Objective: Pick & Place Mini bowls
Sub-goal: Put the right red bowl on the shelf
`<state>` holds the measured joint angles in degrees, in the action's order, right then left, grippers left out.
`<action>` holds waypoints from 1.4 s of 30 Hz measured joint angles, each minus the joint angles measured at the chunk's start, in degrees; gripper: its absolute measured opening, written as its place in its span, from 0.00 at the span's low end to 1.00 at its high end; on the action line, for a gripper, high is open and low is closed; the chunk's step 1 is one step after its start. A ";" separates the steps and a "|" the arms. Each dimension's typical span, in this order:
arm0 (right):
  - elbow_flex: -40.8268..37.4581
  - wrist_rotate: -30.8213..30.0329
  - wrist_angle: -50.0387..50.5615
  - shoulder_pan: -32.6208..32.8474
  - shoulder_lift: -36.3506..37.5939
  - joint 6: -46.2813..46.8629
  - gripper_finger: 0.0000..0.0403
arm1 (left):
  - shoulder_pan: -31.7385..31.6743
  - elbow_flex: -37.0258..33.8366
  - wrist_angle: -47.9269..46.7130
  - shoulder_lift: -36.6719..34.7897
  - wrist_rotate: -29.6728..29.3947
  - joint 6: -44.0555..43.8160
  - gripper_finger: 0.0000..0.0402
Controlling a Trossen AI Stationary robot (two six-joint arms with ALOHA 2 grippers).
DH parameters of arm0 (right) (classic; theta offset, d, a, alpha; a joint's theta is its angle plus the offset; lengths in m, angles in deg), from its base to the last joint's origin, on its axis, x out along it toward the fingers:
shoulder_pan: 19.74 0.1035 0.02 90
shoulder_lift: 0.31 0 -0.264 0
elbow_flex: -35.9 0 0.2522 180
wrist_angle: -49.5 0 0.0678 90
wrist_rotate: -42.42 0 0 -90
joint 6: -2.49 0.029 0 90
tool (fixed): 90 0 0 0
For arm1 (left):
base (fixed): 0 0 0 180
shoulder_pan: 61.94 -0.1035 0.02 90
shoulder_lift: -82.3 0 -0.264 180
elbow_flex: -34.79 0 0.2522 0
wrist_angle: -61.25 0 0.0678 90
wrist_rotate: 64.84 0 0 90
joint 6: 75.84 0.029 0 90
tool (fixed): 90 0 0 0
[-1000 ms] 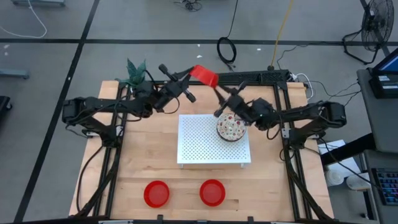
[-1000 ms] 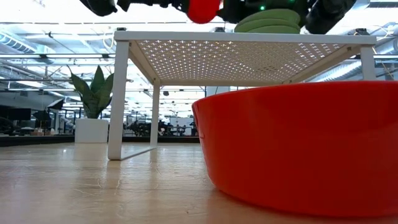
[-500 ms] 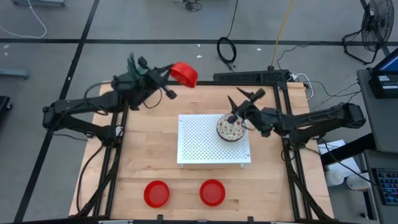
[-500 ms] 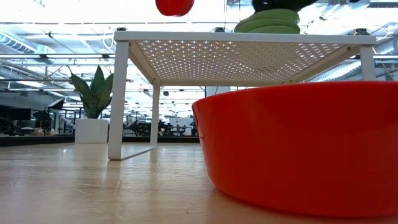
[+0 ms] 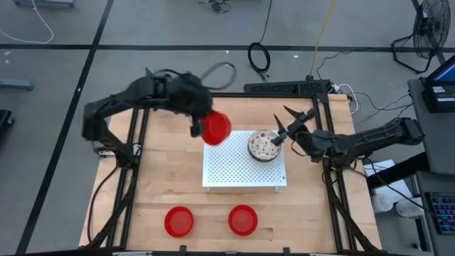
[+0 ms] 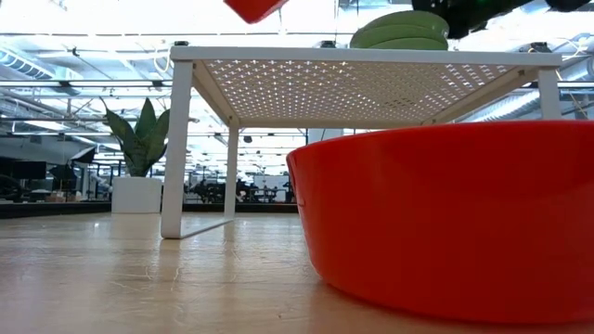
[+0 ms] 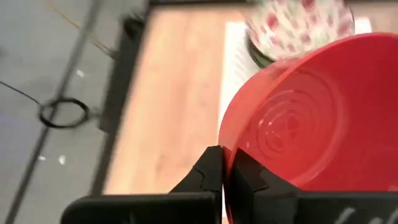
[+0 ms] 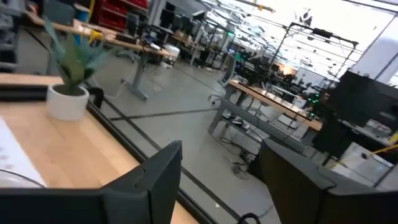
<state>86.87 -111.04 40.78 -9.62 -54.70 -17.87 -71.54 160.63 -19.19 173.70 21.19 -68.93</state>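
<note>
My left gripper (image 5: 202, 126) is shut on a plain red mini bowl (image 5: 216, 126) above the far left corner of the white perforated board (image 5: 234, 171). The bowl fills much of the right half of the left wrist view (image 7: 311, 124). A stack of red-speckled white bowls (image 5: 264, 145) rests on the board's far right part and also shows in the left wrist view (image 7: 298, 25). Two more red bowls (image 5: 178, 221) (image 5: 243, 220) sit on the table near its front edge. My right gripper (image 5: 291, 122) is open and empty, just right of the stack. My left gripper pinches the red bowl's rim (image 7: 225, 138) between its two fingers. The bowl is lifted clear of the board and tilted, standing out beyond the fingertips toward the speckled stack.
The board stands on legs above the tabletop (image 6: 362, 57). A white plant pot (image 8: 68, 102) stands at the table's far left corner. The near red bowl fills much of the low view (image 6: 445, 223). Black frame rails run along both table sides.
My left gripper has carried the red bowl first toward the table's far left corner, then toward the near edge, over the board's far left corner. My right gripper has drawn back from the bowl toward the table's right edge.
</note>
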 joint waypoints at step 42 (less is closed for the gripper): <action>-0.04 0.68 -9.03 32.43 2.93 -3.63 0.46 | 4.32 2.62 -13.34 21.46 11.79 -19.16 0.11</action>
<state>86.82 -110.36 31.75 22.81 -51.77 -21.49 -67.22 163.25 -32.53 195.16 32.98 -88.09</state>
